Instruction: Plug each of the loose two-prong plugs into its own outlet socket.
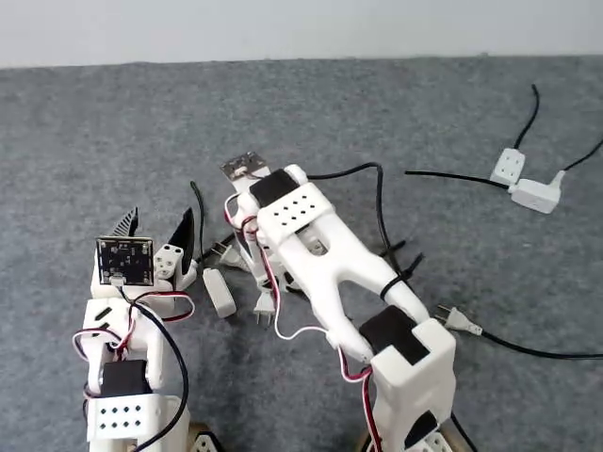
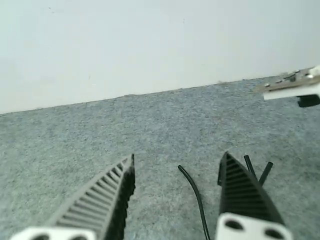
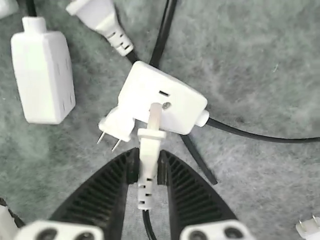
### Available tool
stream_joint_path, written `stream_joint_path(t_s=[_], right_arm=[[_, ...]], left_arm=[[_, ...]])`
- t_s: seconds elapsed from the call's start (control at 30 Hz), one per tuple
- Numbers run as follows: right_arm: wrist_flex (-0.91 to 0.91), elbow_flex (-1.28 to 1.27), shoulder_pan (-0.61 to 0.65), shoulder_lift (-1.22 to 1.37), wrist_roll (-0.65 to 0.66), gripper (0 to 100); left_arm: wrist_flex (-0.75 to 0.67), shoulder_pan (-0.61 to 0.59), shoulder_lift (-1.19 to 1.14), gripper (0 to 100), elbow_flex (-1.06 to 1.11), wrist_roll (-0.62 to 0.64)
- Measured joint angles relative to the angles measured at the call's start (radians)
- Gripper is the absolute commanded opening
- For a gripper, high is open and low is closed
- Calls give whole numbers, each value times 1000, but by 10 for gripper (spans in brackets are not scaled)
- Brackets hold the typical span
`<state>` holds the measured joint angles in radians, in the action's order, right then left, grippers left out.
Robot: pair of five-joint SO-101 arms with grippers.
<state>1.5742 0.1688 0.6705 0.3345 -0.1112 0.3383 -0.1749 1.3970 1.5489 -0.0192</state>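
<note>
Grey carpet [image 1: 94, 122] across the whole floor, meeting a plain white wall [image 1: 283, 28] along one straight far seam; soft, even light.

A grey carpet [image 1: 113, 122] is spread over the whole floor, up to a pale wall [image 1: 301, 28]. At the far right, a small white outlet block [image 1: 509, 167] is laid just beside a second outlet block [image 1: 535, 195], and black cords [image 1: 443, 175] are trailed from them. A white two-prong plug [image 1: 459, 322] is laid at the near right. Near the middle, a long outlet block [image 1: 219, 292] is laid close to a loose plug [image 1: 264, 309].
</note>
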Motion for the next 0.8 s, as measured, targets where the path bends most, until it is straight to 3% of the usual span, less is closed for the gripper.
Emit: stream_joint_path(t_s=[0.8], right_arm=[[-149, -2, -17, 11, 23, 8]], left_arm=[[0, 0, 0, 261, 0, 0]])
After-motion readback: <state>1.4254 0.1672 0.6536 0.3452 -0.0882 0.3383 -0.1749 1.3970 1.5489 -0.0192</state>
